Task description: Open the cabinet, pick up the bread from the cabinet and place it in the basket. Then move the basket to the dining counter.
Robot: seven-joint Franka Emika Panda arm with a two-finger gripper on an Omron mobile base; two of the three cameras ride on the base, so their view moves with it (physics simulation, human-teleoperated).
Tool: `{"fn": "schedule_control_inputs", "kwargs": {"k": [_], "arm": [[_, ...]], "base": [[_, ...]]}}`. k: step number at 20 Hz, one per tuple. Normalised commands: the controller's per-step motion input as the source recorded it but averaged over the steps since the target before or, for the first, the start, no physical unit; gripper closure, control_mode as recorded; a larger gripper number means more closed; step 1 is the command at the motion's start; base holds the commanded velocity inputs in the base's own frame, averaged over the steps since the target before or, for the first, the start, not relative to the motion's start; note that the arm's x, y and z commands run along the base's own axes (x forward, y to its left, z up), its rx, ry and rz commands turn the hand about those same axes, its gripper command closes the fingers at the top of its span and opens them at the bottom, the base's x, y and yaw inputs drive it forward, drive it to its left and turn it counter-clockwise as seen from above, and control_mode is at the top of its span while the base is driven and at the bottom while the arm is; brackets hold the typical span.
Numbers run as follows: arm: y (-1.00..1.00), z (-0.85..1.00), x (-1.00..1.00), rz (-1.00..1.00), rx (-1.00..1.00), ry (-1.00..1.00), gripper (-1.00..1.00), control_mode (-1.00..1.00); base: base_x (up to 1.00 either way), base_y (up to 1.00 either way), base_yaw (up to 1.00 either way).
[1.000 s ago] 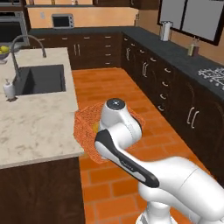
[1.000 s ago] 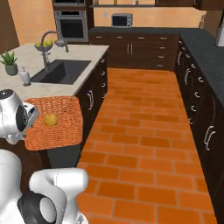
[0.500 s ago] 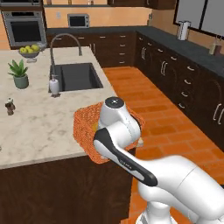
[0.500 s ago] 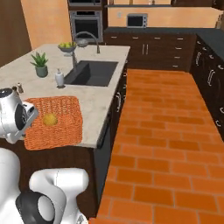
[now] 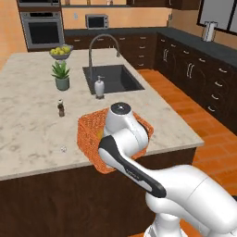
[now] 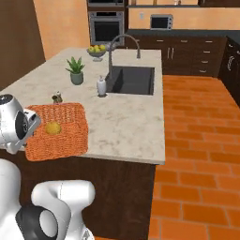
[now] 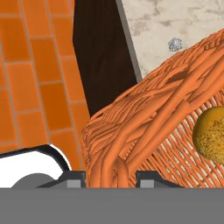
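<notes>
Gripper (image 7: 109,175) clamped on the basket (image 6: 58,131) wall, one finger each side of the wicker rim in the hand view; near corner of the basket is what's pinched. Basket sits at the near edge of the dining counter (image 6: 126,126), partly overhanging the edge on the robot's side, so whether it's fully resting on the top or carried just above it I can't tell. Bread (image 6: 52,128) lies inside the basket on its floor, also visible in the hand view (image 7: 212,131). In the left base view the arm covers much of the basket (image 5: 88,132); bread barely shows there. Just beyond the basket on the counter: a small dark bottle (image 5: 60,108). Further back a soap dispenser (image 5: 99,88) beside the sink (image 5: 113,77), with the faucet (image 5: 102,46) arching over it, and a potted plant (image 5: 61,76). At the far end a bowl of yellow fruit (image 5: 60,52). Behind the island: wall oven (image 5: 42,29) and microwave (image 5: 97,21).
</notes>
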Motion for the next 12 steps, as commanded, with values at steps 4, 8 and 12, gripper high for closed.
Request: {"fn": "schedule_control_inputs", "kwargs": {"k": [4, 8, 12], "arm": [[0.00, 0.00, 0.00, 0.00, 0.00, 0.00, 1.00, 1.00], [0.00, 0.00, 0.00, 0.00, 0.00, 0.00, 1.00, 1.00], [0.00, 0.00, 0.00, 0.00, 0.00, 0.00, 1.00, 1.00]], "base": [[0.26, 1.00, -0.09], [0.38, 1.00, -0.12], [0.57, 1.00, -0.07]]}}
